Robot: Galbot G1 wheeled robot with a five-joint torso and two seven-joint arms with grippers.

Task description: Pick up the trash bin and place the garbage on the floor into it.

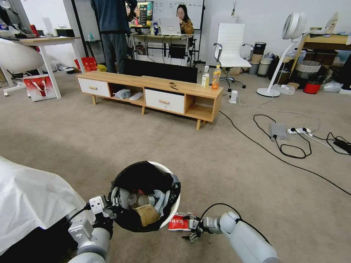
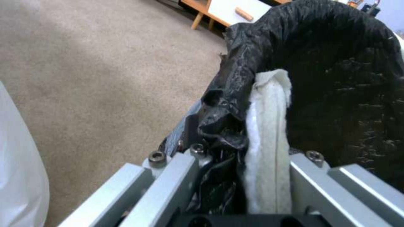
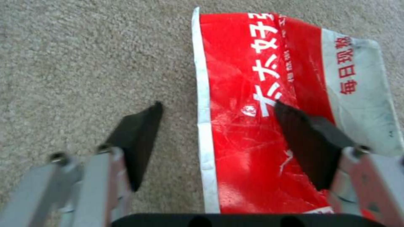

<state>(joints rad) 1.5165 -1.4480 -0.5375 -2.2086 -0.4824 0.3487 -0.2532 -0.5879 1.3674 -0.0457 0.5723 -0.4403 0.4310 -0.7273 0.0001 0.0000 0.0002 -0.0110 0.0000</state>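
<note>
Right pincer point(image 3: 216, 108): your fingers are spread wide, straddling one edge of the glossy, flat red-and-white snack wrapper point(image 3: 269, 104) on the short-pile carpet floor point(image 3: 84, 56).
Left pincer point(image 2: 235, 176): you're clamped on the trash bin point(image 1: 146, 197) rim, crinkled black bag and white tissue point(image 2: 269, 132) pinched between.

My right gripper point(image 3: 216, 108) hung over the wrapper point(image 3: 269, 94) with its fingers spread, one tip over the red face, the other over bare carpet point(image 3: 84, 56). Just to my left the bin point(image 1: 146, 197) crowded that side, pinched at its rim by my left gripper point(image 1: 114, 204). A white sheet point(image 1: 33, 197) blocked my far left. Cables point(image 1: 285, 157) crossed the open carpet to my right.
</note>
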